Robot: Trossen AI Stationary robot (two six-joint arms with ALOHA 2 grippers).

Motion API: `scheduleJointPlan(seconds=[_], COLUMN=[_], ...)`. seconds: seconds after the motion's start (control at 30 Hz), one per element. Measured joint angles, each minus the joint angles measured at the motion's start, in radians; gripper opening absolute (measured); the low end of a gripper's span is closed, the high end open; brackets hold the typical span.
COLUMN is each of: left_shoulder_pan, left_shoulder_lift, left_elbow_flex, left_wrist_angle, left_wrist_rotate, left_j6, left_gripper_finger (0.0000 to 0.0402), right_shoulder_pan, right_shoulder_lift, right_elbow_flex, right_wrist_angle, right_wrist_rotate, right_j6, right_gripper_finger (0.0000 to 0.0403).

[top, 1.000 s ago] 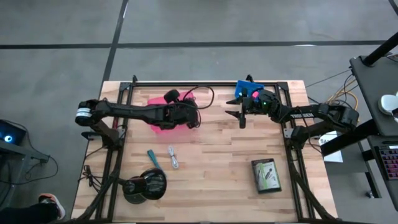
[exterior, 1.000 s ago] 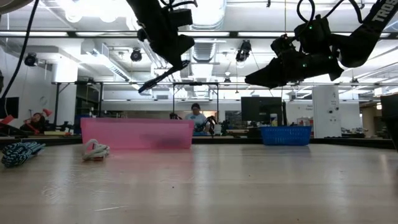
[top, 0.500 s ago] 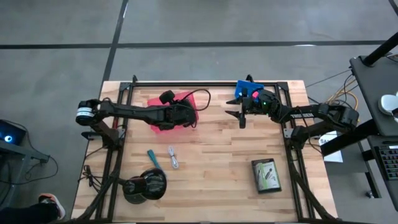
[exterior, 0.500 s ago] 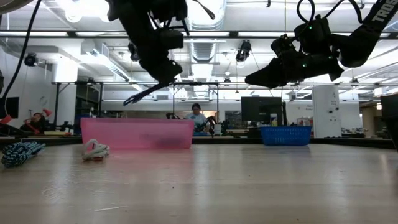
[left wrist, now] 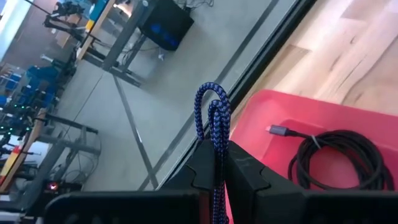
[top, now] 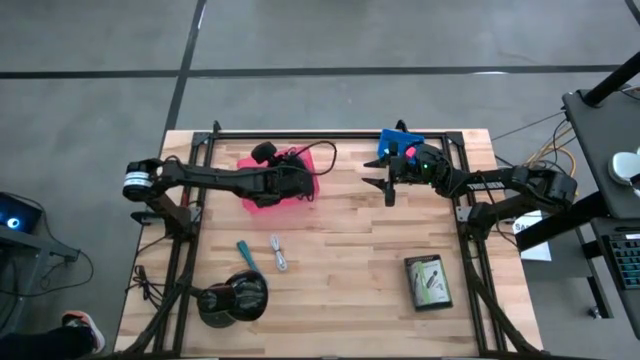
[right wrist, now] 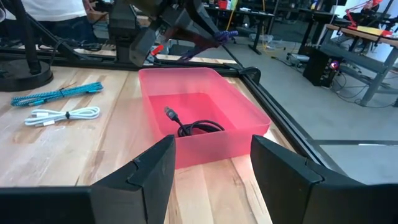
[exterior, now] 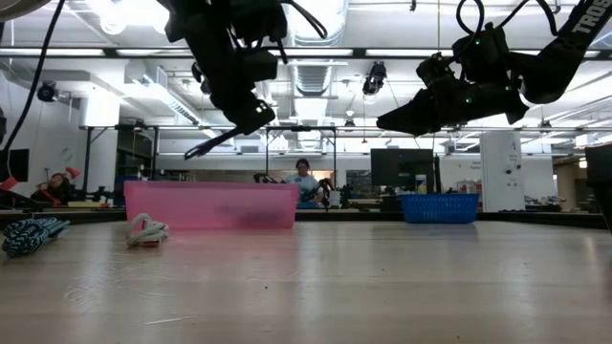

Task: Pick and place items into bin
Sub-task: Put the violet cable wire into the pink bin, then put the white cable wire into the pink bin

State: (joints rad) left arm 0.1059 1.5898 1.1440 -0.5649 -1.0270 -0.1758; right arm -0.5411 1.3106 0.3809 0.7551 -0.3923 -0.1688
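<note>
My left gripper point(left wrist: 219, 163) pinches one blue braided cord point(left wrist: 212, 127) above the one pink bin point(left wrist: 323, 121), which holds one black cable point(left wrist: 336, 158). My right gripper point(right wrist: 208, 165) hangs partly open, empty.

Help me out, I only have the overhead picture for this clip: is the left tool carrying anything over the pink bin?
Observer: Yes. The left wrist view shows the left tool shut on a blue braided cord, which loops up out of its grip.
Operator: Is there anything in the bin?
Observer: Yes. A coiled black cable lies inside the pink bin.
Operator: And the right tool?
Observer: Its own wrist view shows the right tool open and holding nothing, facing the pink bin.
</note>
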Motion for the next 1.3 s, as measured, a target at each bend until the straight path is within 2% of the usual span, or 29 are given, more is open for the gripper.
scheduleJointPlan(seconds=[0.33, 0.7, 0.87, 1.3], left_shoulder_pan=[0.016, 0.018, 0.018, 0.012], left_shoulder_lift=[0.000, 0.000, 0.000, -0.004], left_elbow_flex=[-0.072, -0.087, -0.087, -0.078], left_wrist_angle=[0.007, 0.013, 0.013, 0.037], left_wrist_rotate=[-0.003, -0.004, -0.004, 0.013], left_j6=[-0.001, -0.001, 0.000, 0.000], left_gripper_finger=[0.0014, 0.0114, 0.0143, 0.0151], right_shoulder_pan=[0.000, 0.000, 0.000, 0.000], right_shoulder_lift=[0.000, 0.000, 0.000, 0.000], right_elbow_flex=[0.000, 0.000, 0.000, 0.000], right_wrist_angle=[0.000, 0.000, 0.000, 0.000], right_wrist_rotate=[0.000, 0.000, 0.000, 0.000], right_j6=[0.000, 0.000, 0.000, 0.000], right_gripper_finger=[0.0196, 0.0196, 0.0196, 0.0196])
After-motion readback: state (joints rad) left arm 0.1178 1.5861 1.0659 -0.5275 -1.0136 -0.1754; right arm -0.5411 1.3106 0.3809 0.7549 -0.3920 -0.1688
